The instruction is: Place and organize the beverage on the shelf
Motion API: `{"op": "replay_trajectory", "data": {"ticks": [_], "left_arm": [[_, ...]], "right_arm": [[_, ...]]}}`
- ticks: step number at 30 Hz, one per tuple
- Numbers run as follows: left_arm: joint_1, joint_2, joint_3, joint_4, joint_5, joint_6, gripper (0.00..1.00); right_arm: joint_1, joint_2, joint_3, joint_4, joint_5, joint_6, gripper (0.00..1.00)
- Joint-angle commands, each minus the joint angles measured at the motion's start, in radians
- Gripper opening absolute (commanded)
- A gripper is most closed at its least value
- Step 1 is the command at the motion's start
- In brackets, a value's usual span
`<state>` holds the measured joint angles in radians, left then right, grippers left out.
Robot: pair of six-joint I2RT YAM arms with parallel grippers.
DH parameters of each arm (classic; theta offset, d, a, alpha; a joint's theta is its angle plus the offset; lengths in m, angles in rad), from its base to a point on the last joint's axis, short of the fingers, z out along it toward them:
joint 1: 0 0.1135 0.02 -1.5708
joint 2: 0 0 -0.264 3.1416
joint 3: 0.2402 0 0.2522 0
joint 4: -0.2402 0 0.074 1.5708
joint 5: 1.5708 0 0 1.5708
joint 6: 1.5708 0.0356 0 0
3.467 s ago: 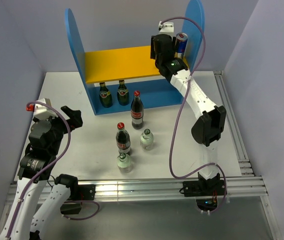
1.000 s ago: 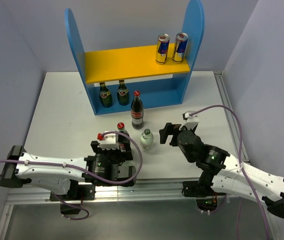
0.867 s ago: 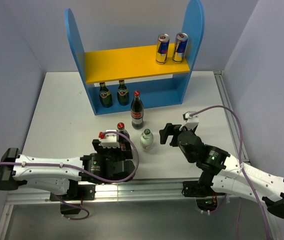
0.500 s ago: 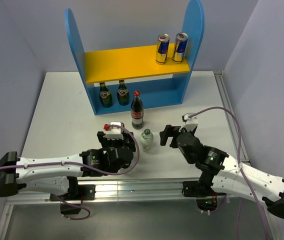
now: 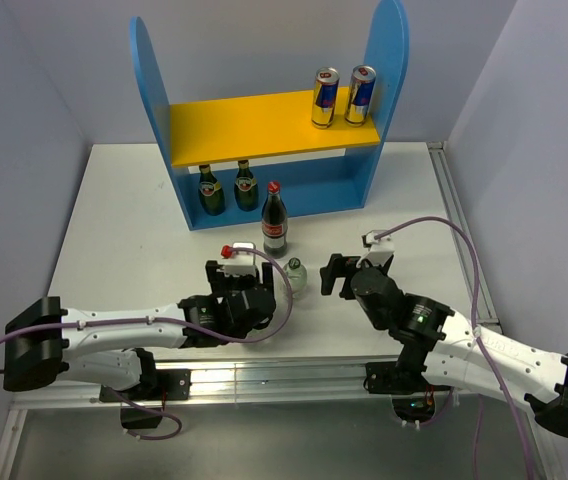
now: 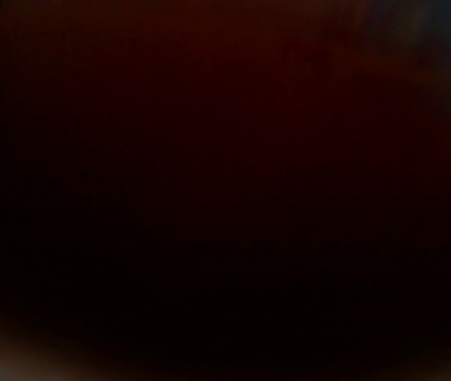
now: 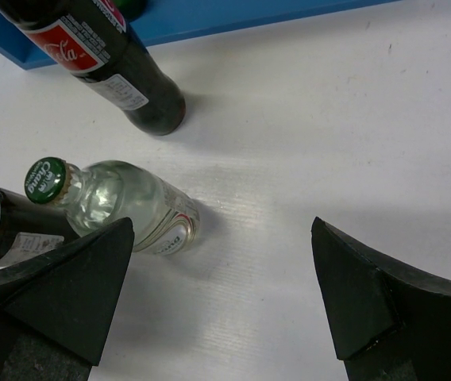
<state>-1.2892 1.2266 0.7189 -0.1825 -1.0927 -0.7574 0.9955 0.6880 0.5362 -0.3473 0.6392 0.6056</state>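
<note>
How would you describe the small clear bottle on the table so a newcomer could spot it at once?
Start at the blue shelf with its yellow board; on the white table before it stands a tall dark cola bottle. Just further from the shelf, slightly right, is the small clear bottle: short, see-through, green-capped, unlike its dark neighbours.

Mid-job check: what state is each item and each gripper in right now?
Cans: upright, upper board of shelf.
Green bottles: upright, lower level.
Cola bottle: upright on table, before shelf.
Clear bottle: upright on table, not gripped.
Right gripper: jaws open, empty.
Left gripper: at second cola bottle, grip unclear.
</note>
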Motion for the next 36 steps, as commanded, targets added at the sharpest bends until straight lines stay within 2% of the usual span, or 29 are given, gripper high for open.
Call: {"op": "replay_trajectory", "data": {"ticks": [1,5,8,9,11,12,13,14,15,16,21,26,29,30,36], "left_arm": [[0.010,0.013,-0.010,0.040,-0.004,-0.031,0.89],[0.021,0.017,-0.022,0.072,0.008,-0.020,0.82],[0.024,0.020,-0.029,0.080,0.005,-0.025,0.68],[0.025,0.020,-0.029,0.080,0.005,-0.028,0.60],[0.027,0.020,-0.030,0.078,0.007,-0.028,0.53],[0.027,0.022,-0.030,0.074,0.005,-0.039,0.41],[0.027,0.021,-0.030,0.065,0.005,-0.042,0.35],[0.027,0.022,-0.032,0.060,0.004,-0.045,0.24],[0.027,0.022,-0.029,0.052,0.004,-0.054,0.09],[0.027,0.021,-0.024,0.025,0.004,-0.060,0.00],[0.027,-0.004,0.075,-0.118,-0.009,-0.097,0.00],[0.031,-0.061,0.197,-0.218,-0.024,-0.040,0.00],[0.065,-0.102,0.261,-0.187,0.019,0.068,0.00],[0.097,-0.113,0.283,-0.146,0.037,0.139,0.00],[0.249,-0.136,0.424,-0.084,0.157,0.335,0.00]], "right_arm": [[0.005,-0.015,-0.018,0.034,0.017,0.008,1.00],[0.006,-0.022,-0.030,0.039,0.014,0.011,1.00],[0.005,-0.024,-0.033,0.042,0.014,0.011,1.00],[0.005,-0.021,-0.033,0.041,0.014,0.011,1.00],[0.006,-0.021,-0.031,0.042,0.017,0.011,1.00],[0.005,-0.019,-0.031,0.042,0.017,0.011,1.00],[0.005,-0.019,-0.031,0.042,0.017,0.011,1.00],[0.006,-0.019,-0.031,0.045,0.019,0.010,1.00],[0.006,-0.019,-0.033,0.045,0.017,0.010,1.00],[0.005,-0.019,-0.033,0.045,0.017,0.008,1.00],[0.006,-0.019,-0.025,0.041,0.020,0.008,1.00],[0.006,-0.028,-0.025,0.041,0.016,0.005,1.00],[0.005,-0.031,-0.022,0.038,0.013,0.003,1.00],[0.006,-0.030,-0.021,0.036,0.016,0.003,1.00],[0.005,-0.038,-0.024,0.031,0.020,0.008,1.00]]}}
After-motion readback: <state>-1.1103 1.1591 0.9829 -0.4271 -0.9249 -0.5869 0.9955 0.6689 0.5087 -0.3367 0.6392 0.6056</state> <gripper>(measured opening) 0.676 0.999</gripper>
